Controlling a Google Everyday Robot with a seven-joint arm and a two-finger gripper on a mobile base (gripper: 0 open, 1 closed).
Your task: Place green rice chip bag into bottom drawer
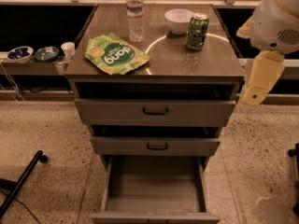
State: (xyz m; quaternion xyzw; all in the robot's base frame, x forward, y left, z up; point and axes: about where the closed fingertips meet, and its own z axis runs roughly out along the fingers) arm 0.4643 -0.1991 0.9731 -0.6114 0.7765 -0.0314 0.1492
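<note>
You're at the reach-and-grasp step: the chip bag (116, 54) lies flat on the cabinet top (187, 64), front-left, w/ nothing touching it. The gripper (258, 84) hangs off the cabinet's front-right corner, well apart from the bag, w/ nearly the whole top between them. It's open, and the cream piece I'm calling the gripper may be partly arm, so check that first. It's already well above the top, so cross leftward along the front, keeping in front of the soda can (197, 31) and bowl (178, 19). Mind the water bottle (134, 14), near the bag's back edge. The bag is probably slippery on that glossy top, so come straight down and pinch a puffed part, not a flat edge. The bottom drawer (154, 186) is pulled out furthest, directly below, so bring the bag fwd past the two upper drawer fronts before lowering.
</note>
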